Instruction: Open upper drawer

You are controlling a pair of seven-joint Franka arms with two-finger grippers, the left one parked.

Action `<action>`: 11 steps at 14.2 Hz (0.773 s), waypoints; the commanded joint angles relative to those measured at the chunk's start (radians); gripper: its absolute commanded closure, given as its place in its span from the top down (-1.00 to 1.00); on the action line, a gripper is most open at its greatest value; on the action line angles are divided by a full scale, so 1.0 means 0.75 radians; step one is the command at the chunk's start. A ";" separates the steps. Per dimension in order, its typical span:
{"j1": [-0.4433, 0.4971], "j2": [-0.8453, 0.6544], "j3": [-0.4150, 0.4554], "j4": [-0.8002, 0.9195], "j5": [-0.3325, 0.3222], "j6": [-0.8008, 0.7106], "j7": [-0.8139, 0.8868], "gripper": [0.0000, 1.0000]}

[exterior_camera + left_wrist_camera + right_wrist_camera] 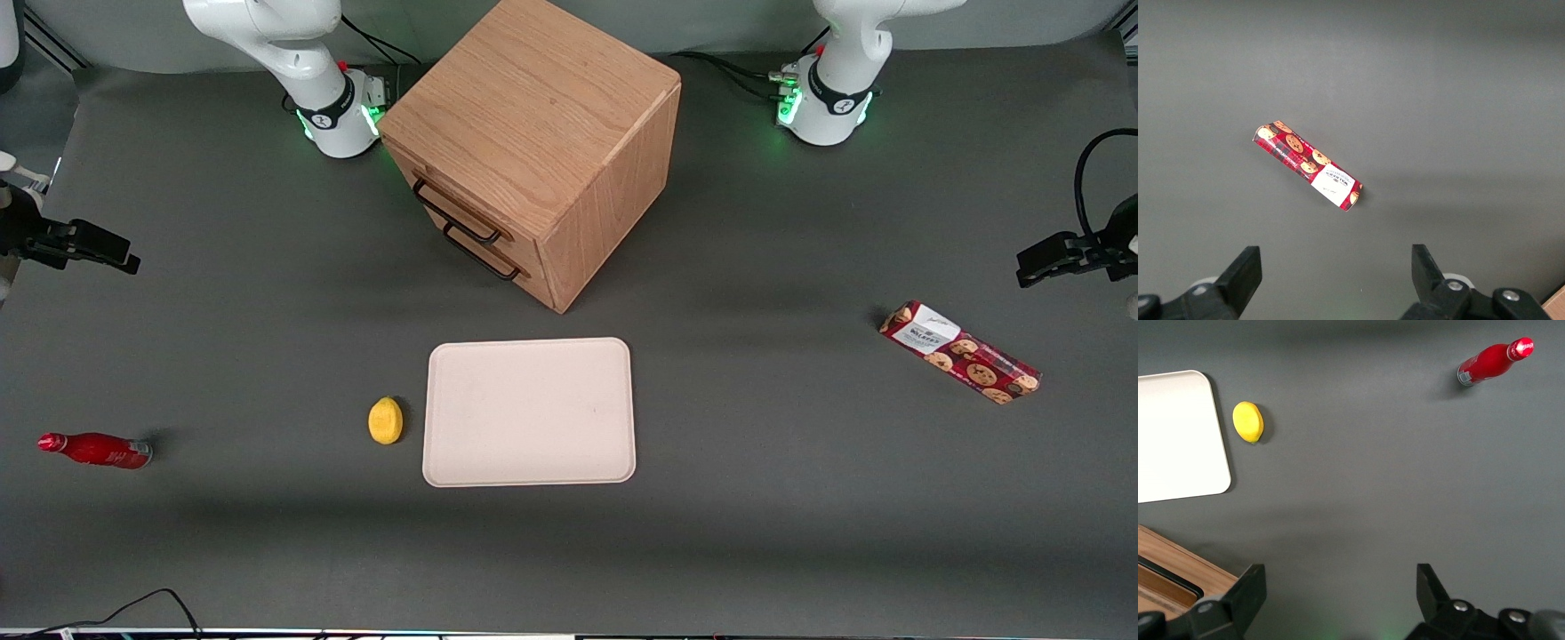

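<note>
An oak cabinet (542, 133) stood on the grey table (267, 293) between the two arm bases, turned at an angle so that its drawer face looked toward the working arm's end of the table. The upper drawer (449, 197), uppermost of two, sat flush and closed, with its thin black bar handle (455, 216) running along the front; the lower drawer (484, 250) below it was likewise closed. The hand (76, 244) hung at the working arm's end of the table, well apart from the cabinet, fingers (1245, 597) spread wide and grasping nothing. Nearer the front camera than the cabinet lay a pale rectangular tray (530, 412), flat on the table. A yellow lemon (385, 420) lay just beside the tray, on the side toward the working arm. A red bottle (96, 449) stood upright near the working arm's end of the table. A red cookie box (960, 352) lay toward the parked arm's end.
</note>
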 commanded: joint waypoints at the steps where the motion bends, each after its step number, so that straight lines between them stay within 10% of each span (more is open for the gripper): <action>1: -0.003 0.015 -0.003 0.034 0.022 -0.023 0.004 1.00; 11: -0.007 0.015 -0.011 0.034 0.039 -0.023 0.002 1.00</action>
